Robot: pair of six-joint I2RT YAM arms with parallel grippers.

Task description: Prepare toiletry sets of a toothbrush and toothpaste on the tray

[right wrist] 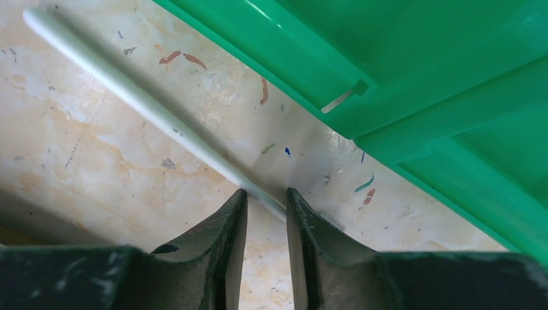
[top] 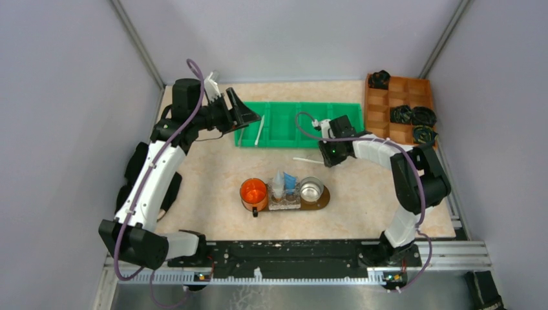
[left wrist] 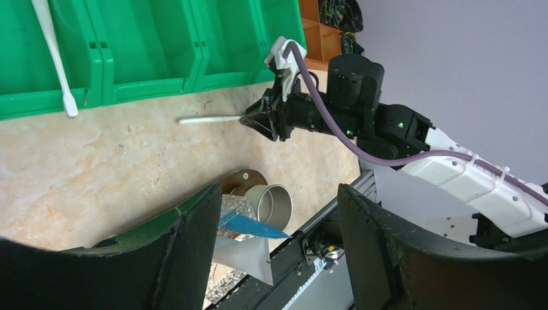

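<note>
Slim white toothbrush stick (right wrist: 148, 106) lies flat on the beige marbled tabletop (top: 213, 168), just in front of the green plastic compartmented bin (top: 304, 123) and not on the tray.

Right wrist view only: right gripper (right wrist: 266, 206) is narrowed onto the stick's near end. Both black fingertips (right wrist: 236, 219) sit against it, and the stick crosses the gap on a diagonal. Stick is still down on the table.

Left wrist view gives the side-on check: right gripper (left wrist: 249, 119) has the stick (left wrist: 207, 119) by one end, and the rest points away along the bin front (left wrist: 161, 51).

Top view shows the layout the wrist cams miss. The dark brown wooden oblong tray (top: 323, 197) sits near table centre, well apart from the stick (top: 305, 159). On it, left to right: an orange plastic cup (top: 253, 192), a small white squeeze tube (top: 278, 184) beside a small blue squeeze tube (top: 290, 181), both upright, then a steel cup (top: 311, 189).

Left gripper (left wrist: 279, 190): jaws wide apart, nothing between them. In the top view it hangs over the bin's left end (top: 249, 116). A second white toothbrush (left wrist: 52, 51) lies in a bin compartment there.

An orange-brown compartmented box (top: 395, 84) at far right holds black bundles; can't tell what they are.
</note>
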